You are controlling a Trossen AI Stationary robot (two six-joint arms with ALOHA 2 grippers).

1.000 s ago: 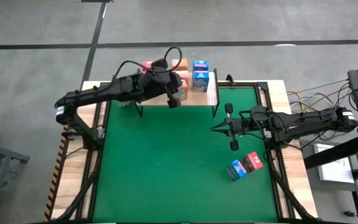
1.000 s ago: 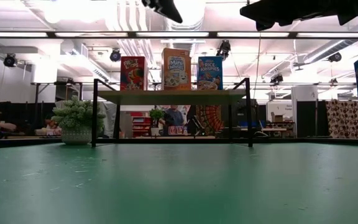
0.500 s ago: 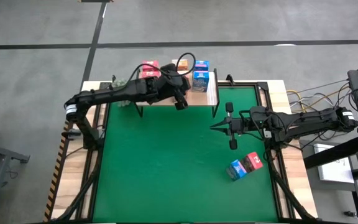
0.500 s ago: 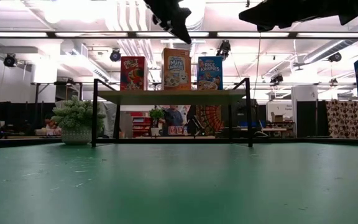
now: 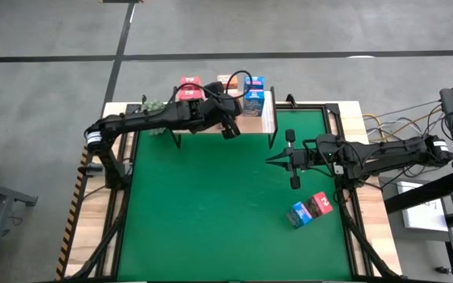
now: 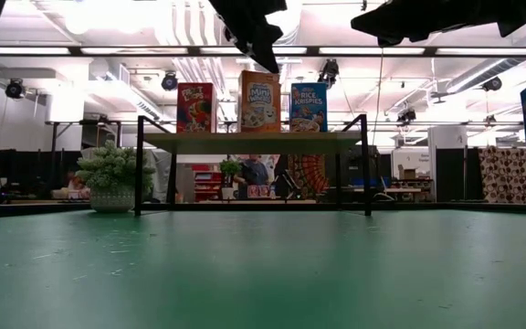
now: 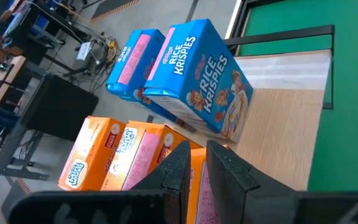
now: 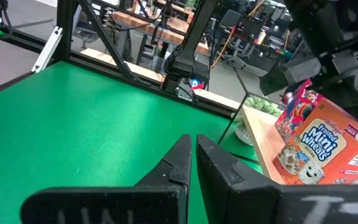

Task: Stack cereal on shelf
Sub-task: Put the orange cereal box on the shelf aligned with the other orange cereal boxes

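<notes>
High view: the left gripper hangs over the shelf at the far side of the counter, jaws almost closed, holding nothing. Cereal boxes stand on it. The right gripper waits nearby, jaws clenched. Two boxes lie near right on the green mat.

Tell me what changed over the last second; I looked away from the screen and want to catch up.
The left gripper came down a little over the shelf, holding nothing. The right gripper stayed shut over the mat, and the blue box and red box on the mat did not move.
</notes>
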